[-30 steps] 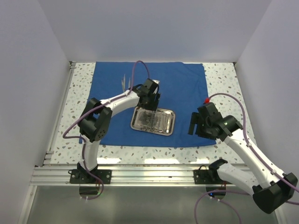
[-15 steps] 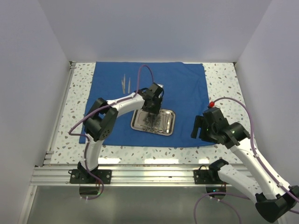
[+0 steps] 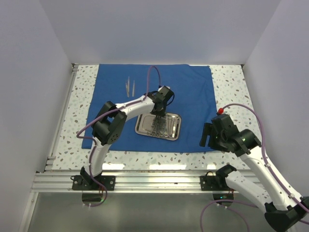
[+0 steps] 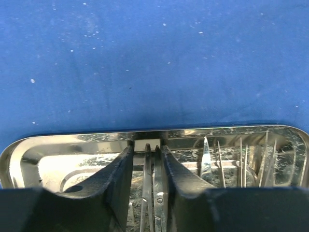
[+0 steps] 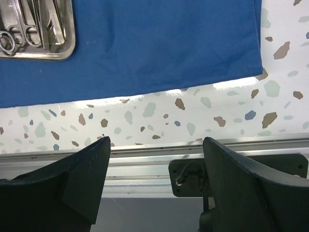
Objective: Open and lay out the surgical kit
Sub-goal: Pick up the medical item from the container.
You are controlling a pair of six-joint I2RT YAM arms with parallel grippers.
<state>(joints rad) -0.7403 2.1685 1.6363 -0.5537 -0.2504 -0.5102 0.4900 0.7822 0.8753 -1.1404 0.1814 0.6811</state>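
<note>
Blue drape (image 4: 145, 63) lies flat under tray (image 4: 29, 154). My left pincer (image 4: 147, 147) narrowly straddles scissors (image 4: 153, 183), pinch unconfirmed; a glancing bite could skid them toward its right.

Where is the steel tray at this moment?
In the top view the steel tray lies on the blue cloth, near its front edge and mid-table, with the left fingers down inside it.

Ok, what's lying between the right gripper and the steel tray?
Only bare blue cloth. The top view shows nothing on that stretch between the right gripper and the steel tray, and the right wrist view agrees.
</note>
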